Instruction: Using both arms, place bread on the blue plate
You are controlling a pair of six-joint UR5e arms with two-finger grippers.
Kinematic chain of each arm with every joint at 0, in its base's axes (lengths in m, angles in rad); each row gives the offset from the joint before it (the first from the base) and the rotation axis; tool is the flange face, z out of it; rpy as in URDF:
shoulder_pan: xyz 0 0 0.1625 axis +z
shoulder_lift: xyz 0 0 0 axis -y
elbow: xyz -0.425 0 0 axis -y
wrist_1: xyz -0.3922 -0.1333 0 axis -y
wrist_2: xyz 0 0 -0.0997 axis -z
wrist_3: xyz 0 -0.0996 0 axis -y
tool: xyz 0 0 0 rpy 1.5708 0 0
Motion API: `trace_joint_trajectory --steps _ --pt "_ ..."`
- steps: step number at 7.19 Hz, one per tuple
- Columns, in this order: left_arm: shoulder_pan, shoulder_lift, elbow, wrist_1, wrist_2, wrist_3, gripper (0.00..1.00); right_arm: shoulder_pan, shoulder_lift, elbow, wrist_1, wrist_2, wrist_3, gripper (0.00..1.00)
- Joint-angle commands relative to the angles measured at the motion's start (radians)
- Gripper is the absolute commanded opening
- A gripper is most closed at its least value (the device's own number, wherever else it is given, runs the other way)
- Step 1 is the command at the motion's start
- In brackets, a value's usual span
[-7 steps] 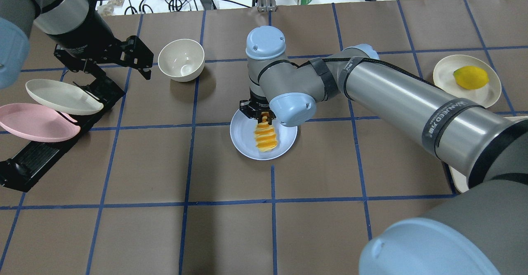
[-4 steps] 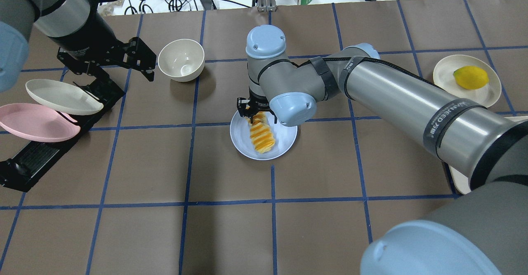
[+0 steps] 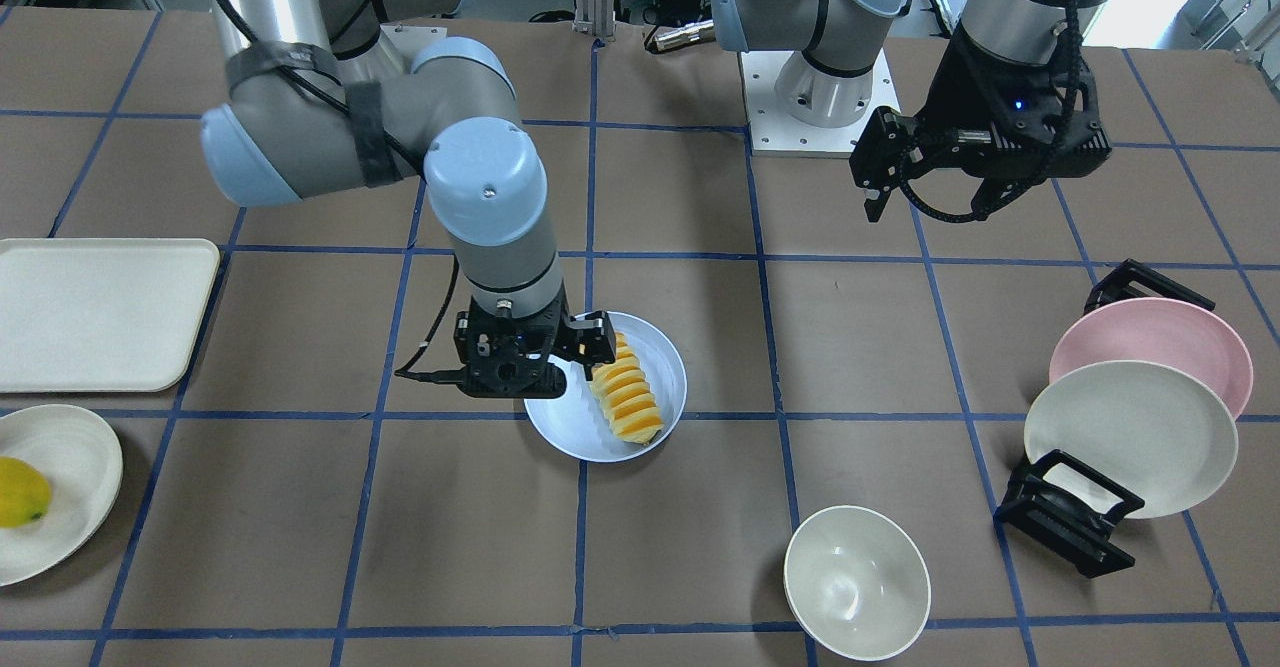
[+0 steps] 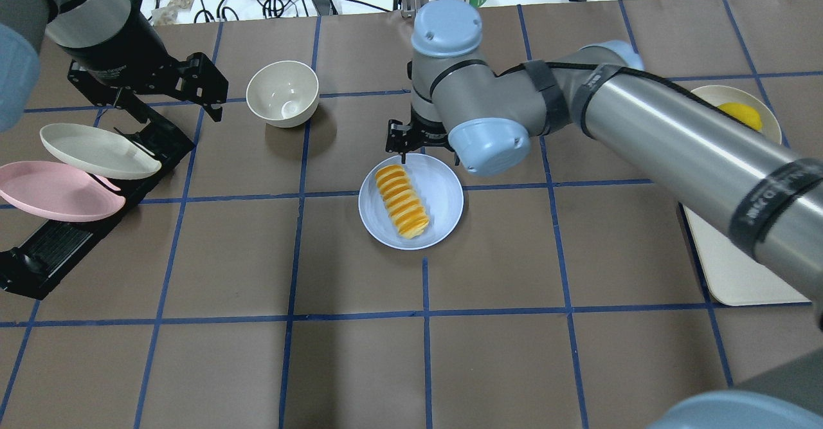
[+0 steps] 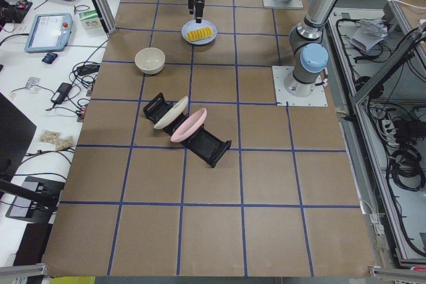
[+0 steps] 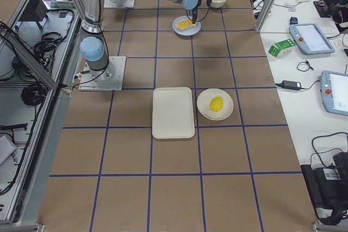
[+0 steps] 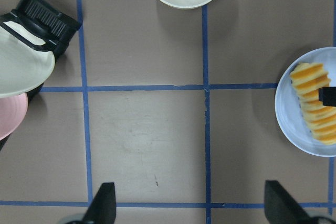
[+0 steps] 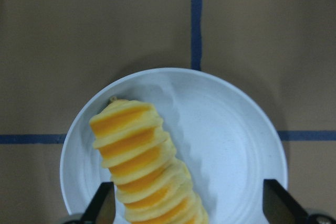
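The bread (image 4: pixel 402 200) lies flat on the blue plate (image 4: pixel 447 191) at the table's middle, a little left of the plate's centre. It also shows in the front view (image 3: pixel 625 392) and the right wrist view (image 8: pixel 142 166). My right gripper (image 4: pixel 427 152) is open and empty, above the plate's far edge and clear of the bread; its fingers (image 8: pixel 105 205) stand wide apart. My left gripper (image 4: pixel 177 110) is open and empty, well to the left near the plate rack. The left wrist view shows the bread (image 7: pixel 315 103) on the plate (image 7: pixel 291 124) at its right edge.
A cream bowl (image 4: pixel 283 91) stands behind and left of the plate. A black rack (image 4: pixel 58 242) at the left holds a cream plate (image 4: pixel 96 152) and a pink plate (image 4: pixel 58 191). A lemon (image 3: pixel 20 492) lies on a cream plate, next to a cream tray (image 3: pixel 100 312).
My right gripper has opened, let go of the bread, and moved up and back past the plate's far edge. The bread has settled flat on the blue plate. The left gripper shifted slightly.
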Motion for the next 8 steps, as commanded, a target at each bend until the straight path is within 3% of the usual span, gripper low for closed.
trace_joint_trajectory --steps 1,4,6,8 --pt "0.003 0.002 0.001 -0.001 -0.014 -0.014 1.0 -0.122 -0.148 -0.002 0.193 0.0 -0.119 1.0" --pt "0.006 0.005 -0.01 -0.009 -0.063 -0.016 1.0 -0.171 -0.289 -0.008 0.382 -0.01 -0.161 1.0" --pt "0.003 0.007 -0.011 -0.015 -0.057 -0.022 1.0 -0.266 -0.312 -0.01 0.397 -0.014 -0.239 1.0" --pt "-0.002 -0.01 -0.001 -0.008 -0.054 -0.052 1.0 -0.319 -0.357 0.002 0.401 -0.099 -0.238 1.0"
